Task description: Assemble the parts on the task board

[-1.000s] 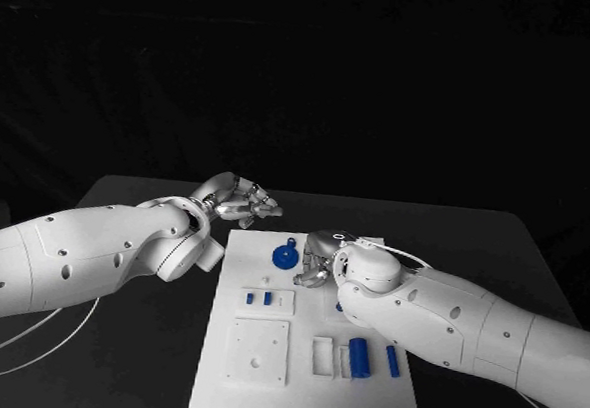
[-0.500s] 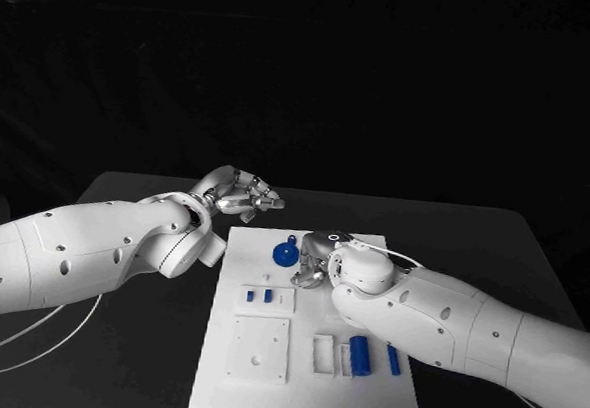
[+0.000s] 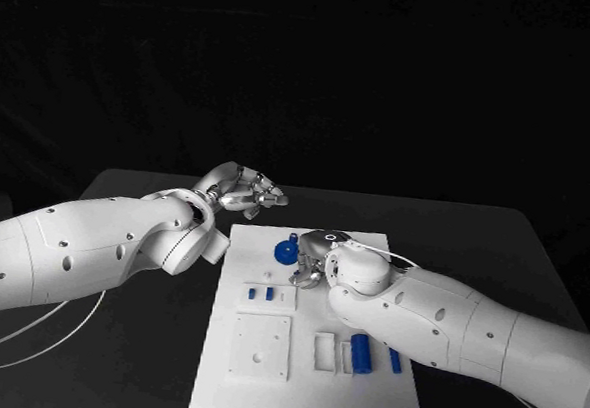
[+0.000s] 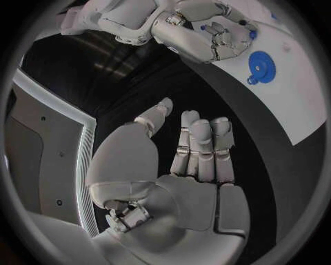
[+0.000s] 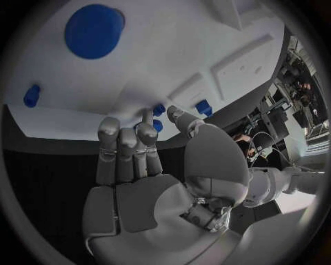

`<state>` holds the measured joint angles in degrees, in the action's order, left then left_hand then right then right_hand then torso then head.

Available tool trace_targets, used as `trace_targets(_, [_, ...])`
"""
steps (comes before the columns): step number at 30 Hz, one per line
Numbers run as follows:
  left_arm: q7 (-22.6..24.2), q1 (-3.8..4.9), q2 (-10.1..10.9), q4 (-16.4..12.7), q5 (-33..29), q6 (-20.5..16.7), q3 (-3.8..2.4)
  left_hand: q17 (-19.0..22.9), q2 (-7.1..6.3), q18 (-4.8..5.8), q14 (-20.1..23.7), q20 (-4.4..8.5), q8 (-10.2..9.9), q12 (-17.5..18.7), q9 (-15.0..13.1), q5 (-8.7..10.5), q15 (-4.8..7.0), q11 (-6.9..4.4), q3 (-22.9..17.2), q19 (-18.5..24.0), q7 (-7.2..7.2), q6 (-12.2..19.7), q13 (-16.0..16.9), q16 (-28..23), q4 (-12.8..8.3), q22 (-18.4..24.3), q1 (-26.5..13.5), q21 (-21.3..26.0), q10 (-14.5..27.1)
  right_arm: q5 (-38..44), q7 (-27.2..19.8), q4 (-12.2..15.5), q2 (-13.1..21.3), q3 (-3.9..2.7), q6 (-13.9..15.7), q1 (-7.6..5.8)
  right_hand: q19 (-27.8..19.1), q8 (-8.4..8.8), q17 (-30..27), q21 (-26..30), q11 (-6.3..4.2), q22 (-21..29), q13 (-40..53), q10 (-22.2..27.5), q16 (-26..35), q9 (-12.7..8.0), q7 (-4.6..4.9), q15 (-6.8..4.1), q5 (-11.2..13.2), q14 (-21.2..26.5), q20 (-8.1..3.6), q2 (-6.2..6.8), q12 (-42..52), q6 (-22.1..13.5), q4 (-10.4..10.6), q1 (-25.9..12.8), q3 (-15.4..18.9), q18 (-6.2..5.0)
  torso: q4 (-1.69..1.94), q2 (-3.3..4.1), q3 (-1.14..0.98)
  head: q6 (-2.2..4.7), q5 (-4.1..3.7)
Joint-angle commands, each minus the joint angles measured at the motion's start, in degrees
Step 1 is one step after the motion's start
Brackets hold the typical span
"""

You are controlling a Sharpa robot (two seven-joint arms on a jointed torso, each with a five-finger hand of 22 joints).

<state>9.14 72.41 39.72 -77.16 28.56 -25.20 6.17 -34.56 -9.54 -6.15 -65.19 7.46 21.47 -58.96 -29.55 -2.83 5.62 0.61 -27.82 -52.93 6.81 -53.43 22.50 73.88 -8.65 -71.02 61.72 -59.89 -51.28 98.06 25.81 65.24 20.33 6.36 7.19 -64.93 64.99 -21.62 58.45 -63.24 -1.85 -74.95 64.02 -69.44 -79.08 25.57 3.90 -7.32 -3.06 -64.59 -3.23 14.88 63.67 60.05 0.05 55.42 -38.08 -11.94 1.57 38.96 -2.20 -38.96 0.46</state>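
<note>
Where right fingers (image 5: 145,130) reach, blue parts (image 5: 158,124).

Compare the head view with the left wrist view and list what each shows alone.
Head view alone: the blue cylinder and slim blue bar near the white task board's near edge, plus two small blue blocks. Left wrist view alone: the left hand's open palm, fingers bent, holding nothing. Both: the round blue gear-like disc, the board and the right hand over it.

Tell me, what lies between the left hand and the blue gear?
A small blue peg: in the left wrist view, black table, white task board and that peg separate the left hand from the blue gear.
</note>
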Motion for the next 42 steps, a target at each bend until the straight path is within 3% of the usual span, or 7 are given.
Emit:
trace_targets(1, [0.73,0.21,-0.09,-0.18,-0.46,-0.27,-0.04,0.09,0.66,0.44,-0.33,3.47,0.22,0.18,0.06,-0.17,0.06,0.00,-0.15,-0.06,-0.11,0.40,-0.09,-0.34,-0.36,0.07,-0.12,0.23,-0.39,1.38,0.11,-0.22,0.07,0.21,-0.70,0.24,-0.08,0.24,0.08,-0.30,-0.30,-0.78,0.10,-0.05,0.25,-0.11,0.29,-0.27,0.24,-0.20,-0.11,-0.18,-0.15,0.73,-0.28,1.13,-0.80,-3.06,-0.06,-0.06,0.00,-0.09,0.12])
trace_targets(9, [0.62,0.24,-0.08,-0.09,-0.46,-0.01,-0.03,0.10,0.77,0.45,-0.33,3.47,0.26,0.21,0.08,-0.17,0.06,0.00,-0.19,-0.06,-0.10,0.41,-0.14,-0.41,-0.35,0.09,-0.12,0.27,-0.38,1.54,-0.09,-0.42,0.05,0.30,-0.53,0.26,-0.32,0.38,0.12,-0.35,-0.27,-0.70,0.25,-0.06,0.41,-0.21,0.32,-0.23,0.23,-0.17,-0.04,-1.44,-0.38,0.72,-2.09,4.24,-3.74,-3.06,-0.14,-0.07,0.00,-0.13,0.29])
trace_targets(15, [0.33,0.25,0.00,-0.10,-0.46,0.22,-0.03,0.11,0.87,0.46,-0.34,3.48,0.27,0.24,0.10,-0.17,0.06,0.01,-0.23,-0.07,-0.09,0.47,-0.18,-0.46,-0.38,0.11,-0.08,0.30,-0.35,1.56,-0.15,-0.41,0.16,0.32,-0.02,0.27,-0.74,0.70,0.18,-0.46,-0.07,-0.74,0.40,0.10,0.67,-0.47,0.54,0.03,-0.35,-0.04,0.45,-2.81,-0.71,0.59,-5.41,5.74,-6.28,-3.06,-0.15,-0.08,0.01,-0.13,0.24])
trace_targets(22, [-0.31,0.25,0.07,-0.04,-0.45,0.90,-0.03,0.11,0.89,0.47,-0.36,3.49,0.26,0.30,0.15,-0.17,0.04,0.03,-0.26,-0.07,-0.06,0.59,-0.25,-0.51,-0.47,0.12,0.00,0.34,-0.26,1.56,-0.16,-0.43,0.41,0.33,0.50,0.27,-0.99,1.17,0.33,-0.55,0.32,-0.58,0.60,0.30,1.08,-0.87,0.92,0.39,-7.48,0.08,1.12,-3.73,-1.26,0.31,-10.00,4.09,-8.43,-3.06,-0.16,-0.08,0.04,-0.12,0.25])
trace_targets(27, [-1.13,0.26,0.11,-0.16,0.06,1.86,-0.02,0.07,0.93,0.55,-0.34,3.48,0.83,0.42,-0.03,-0.16,0.05,0.00,-0.22,-0.03,-0.24,-0.10,-0.38,-0.60,-0.54,0.14,-0.06,0.42,-0.01,1.46,-0.25,-0.51,0.52,0.33,0.86,0.27,-1.04,1.60,0.35,-0.36,0.57,-0.36,0.50,0.60,1.35,-1.11,1.18,0.52,-9.50,0.25,1.21,-3.56,-1.71,-0.31,-10.74,3.56,-9.28,-3.06,-0.19,-0.08,0.04,-0.13,0.24])
trace_targets(36, [-1.26,0.27,0.19,-0.13,0.06,2.28,0.00,0.03,0.86,0.56,-0.38,3.50,0.87,0.45,-0.04,-0.16,0.06,0.00,-0.19,-0.04,-0.24,-0.06,-0.42,-0.58,-0.62,0.13,-0.04,0.43,0.10,1.17,-1.56,-0.65,0.68,0.34,1.41,0.27,-1.14,1.76,0.37,-0.21,0.67,-0.25,0.42,0.74,1.50,-1.20,1.29,0.61,-9.75,0.38,1.22,-3.59,-1.92,-0.53,-11.17,3.69,-9.95,-3.06,-0.17,-0.07,0.05,-0.09,0.28])
trace_targets(42, [-1.00,0.27,0.52,-0.33,0.17,2.54,0.02,-0.06,0.70,0.60,-0.41,3.51,0.64,0.49,0.12,-0.16,-0.03,0.11,-0.12,-0.05,-0.03,0.69,-0.52,-0.59,-0.74,0.12,-0.07,0.47,0.32,0.95,-3.18,-0.32,1.15,0.35,1.84,0.27,-0.91,1.41,0.49,-0.42,0.53,-0.29,0.42,0.30,1.35,-1.06,1.12,0.64,-9.58,0.14,1.31,-4.31,-1.78,0.11,-11.47,3.04,-9.61,-3.06,-0.14,-0.07,0.03,0.06,0.27])
